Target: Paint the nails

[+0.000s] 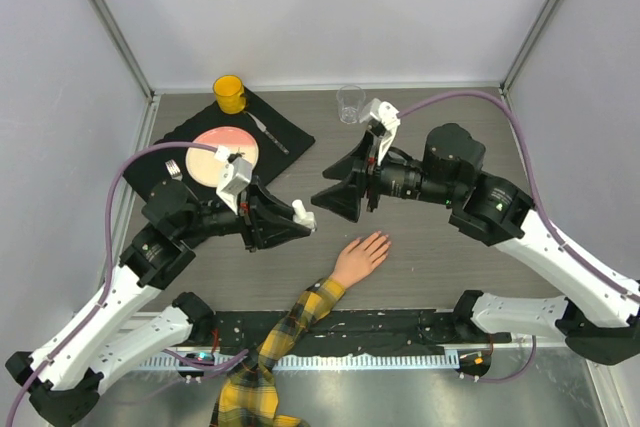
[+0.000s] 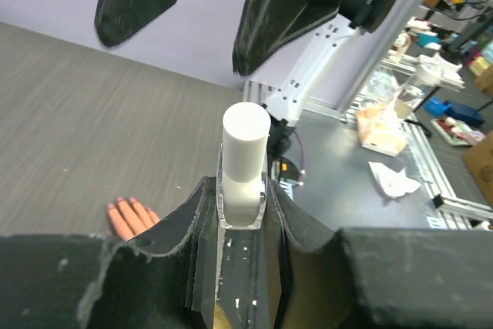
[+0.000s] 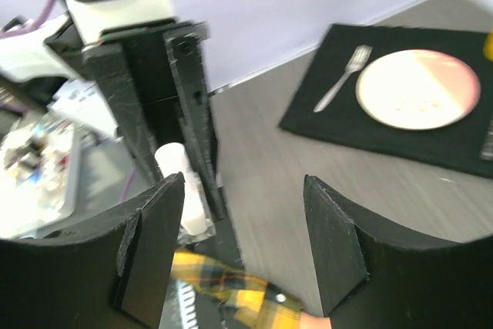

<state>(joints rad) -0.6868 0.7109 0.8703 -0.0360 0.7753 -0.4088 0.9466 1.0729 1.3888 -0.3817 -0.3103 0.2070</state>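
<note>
The nails are tiny hard tips on a peach mannequin hand that lies flat on the counter. The hand sits below the gap between the two sets of fingers and a little to the near side of both, with its fingertips pointing roughly toward the far right. The left fingers are clamped on a small clear bottle, held upright with its white cap standing clear above them. The right fingers stand wide apart and empty, facing that cap from just beside it. The nails themselves are not something to grip: they look stiff, smooth and very small, so they probably want only a light stroke. The mannequin hand is likely hollow and light, held in place by little more than its plaid sleeve, so it may slide or roll if pressed. The sensible place to take hold is the cap, round and probably slick, pinched squarely across its sides while the left fingers brace the glass. From the left wrist the nails look pinkish, though they are too small to say whether that is polish.
</note>
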